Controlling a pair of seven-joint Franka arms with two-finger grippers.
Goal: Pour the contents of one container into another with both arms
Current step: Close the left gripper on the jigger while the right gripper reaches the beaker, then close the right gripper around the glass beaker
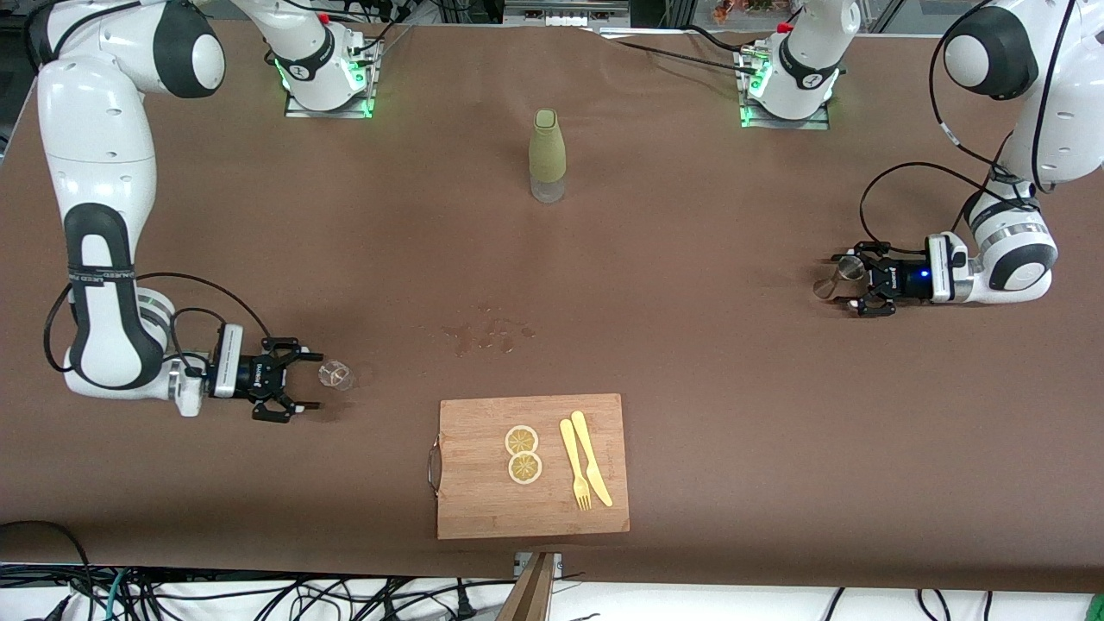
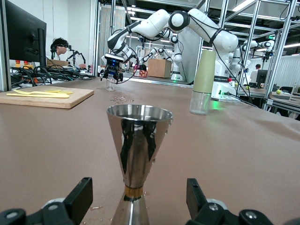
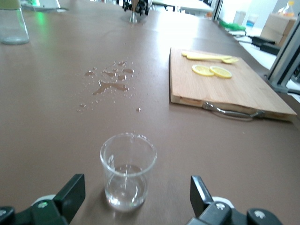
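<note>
A small clear glass (image 1: 335, 374) (image 3: 127, 171) with a little water stands on the brown table toward the right arm's end. My right gripper (image 1: 309, 381) (image 3: 136, 194) is low at the table and open. Its fingers (image 3: 70, 192) are still just short of the glass. A steel jigger (image 1: 849, 271) (image 2: 136, 150) stands upright toward the left arm's end. My left gripper (image 1: 845, 285) (image 2: 139, 199) is open around its waist. Both fingers (image 2: 80, 197) stand clear of the metal.
A bottle in a green sleeve (image 1: 547, 155) (image 2: 202, 82) stands mid-table near the bases. Spilled drops (image 1: 487, 332) (image 3: 110, 79) lie in the middle. A wooden cutting board (image 1: 483, 509) (image 3: 234, 93) near the front camera carries two lemon slices (image 1: 523, 453) and a yellow fork and knife (image 1: 585, 470).
</note>
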